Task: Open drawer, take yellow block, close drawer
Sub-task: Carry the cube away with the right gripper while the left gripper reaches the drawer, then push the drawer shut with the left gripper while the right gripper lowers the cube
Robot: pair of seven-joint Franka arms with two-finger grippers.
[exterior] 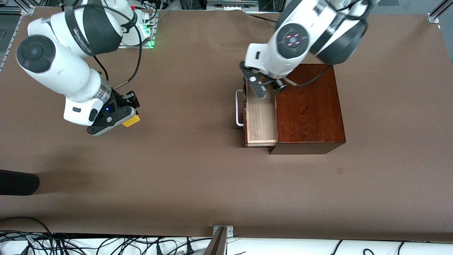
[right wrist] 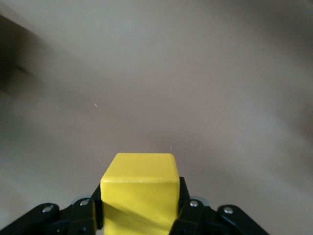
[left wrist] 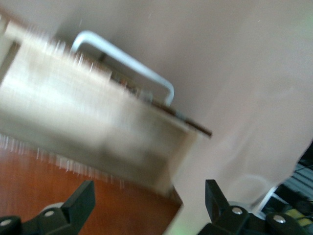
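Note:
The drawer [exterior: 261, 117] stands pulled out of the dark mahogany box [exterior: 309, 106]; its pale-wood tray looks empty and its white loop handle [exterior: 239, 108] faces the right arm's end. My left gripper [exterior: 260, 86] is open and empty above the drawer's end farther from the front camera, where tray meets box. The left wrist view shows the tray [left wrist: 88, 122], handle [left wrist: 127, 58] and box top [left wrist: 98, 205] between my left gripper's [left wrist: 146, 200] spread fingers. My right gripper [exterior: 129, 117] is shut on the yellow block [exterior: 131, 121], high over bare table toward the right arm's end. The block [right wrist: 139, 191] fills the right gripper [right wrist: 139, 210].
A black object [exterior: 17, 182] lies at the table's edge toward the right arm's end. A green light [exterior: 147, 32] shines on the right arm's base. Cables [exterior: 106, 244] run along the near edge beside a metal post [exterior: 219, 241].

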